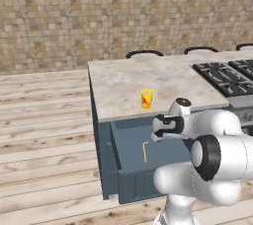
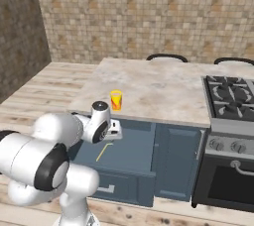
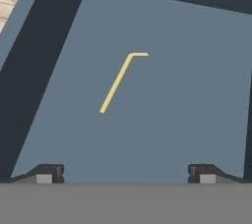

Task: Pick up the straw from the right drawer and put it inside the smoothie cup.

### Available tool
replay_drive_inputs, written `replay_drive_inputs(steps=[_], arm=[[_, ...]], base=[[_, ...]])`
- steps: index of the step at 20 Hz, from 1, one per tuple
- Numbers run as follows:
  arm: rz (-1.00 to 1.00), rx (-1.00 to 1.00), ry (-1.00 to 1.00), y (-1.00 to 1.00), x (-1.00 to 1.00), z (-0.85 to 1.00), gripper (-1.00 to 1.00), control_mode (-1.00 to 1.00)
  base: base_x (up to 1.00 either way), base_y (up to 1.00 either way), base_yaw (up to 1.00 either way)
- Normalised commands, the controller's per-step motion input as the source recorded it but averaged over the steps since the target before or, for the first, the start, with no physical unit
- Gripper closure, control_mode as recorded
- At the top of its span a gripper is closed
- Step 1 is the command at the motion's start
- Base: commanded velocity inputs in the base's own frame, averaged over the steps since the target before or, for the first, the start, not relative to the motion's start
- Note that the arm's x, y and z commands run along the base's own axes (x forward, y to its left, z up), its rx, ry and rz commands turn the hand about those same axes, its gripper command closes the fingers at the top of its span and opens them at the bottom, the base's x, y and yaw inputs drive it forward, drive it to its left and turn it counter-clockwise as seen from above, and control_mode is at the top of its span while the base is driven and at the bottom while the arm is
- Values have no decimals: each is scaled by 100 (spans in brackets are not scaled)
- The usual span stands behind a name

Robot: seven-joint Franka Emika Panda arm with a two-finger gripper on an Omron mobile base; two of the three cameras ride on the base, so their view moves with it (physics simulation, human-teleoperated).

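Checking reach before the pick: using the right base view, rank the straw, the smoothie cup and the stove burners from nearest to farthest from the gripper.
1. straw, just below the gripper in the open right drawer.
2. smoothie cup, on the counter above it.
3. stove burners, far to the right.

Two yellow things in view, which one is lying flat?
The straw, a thin bent-tipped stick lying flat on the floor of the open right drawer. The smoothie cup stands upright on the counter.

Flat, even rendered light; seemingly soft, low-resolution edges.
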Motion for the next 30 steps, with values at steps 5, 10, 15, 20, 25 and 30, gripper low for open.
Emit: replay_drive_inputs(steps=[5, 10, 15, 20, 25, 30], arm=[[0, 0, 0, 0, 33, -19, -100, -100], [-3, 0, 0, 0, 16, -36, -100, -100], [-5, 0, 0, 8, 0, -44, -100, -100], [-8, 0, 0, 17, 2, -38, -100, -100], [-8, 0, 0, 23, 5, -32, -100, -100], [-6, 1, 0, 7, 8, -21, -100, -100]], base=[[0, 0, 0], [0, 0, 0], [0, 0, 0], [0, 0, 0], [0, 0, 0], [0, 0, 0]])
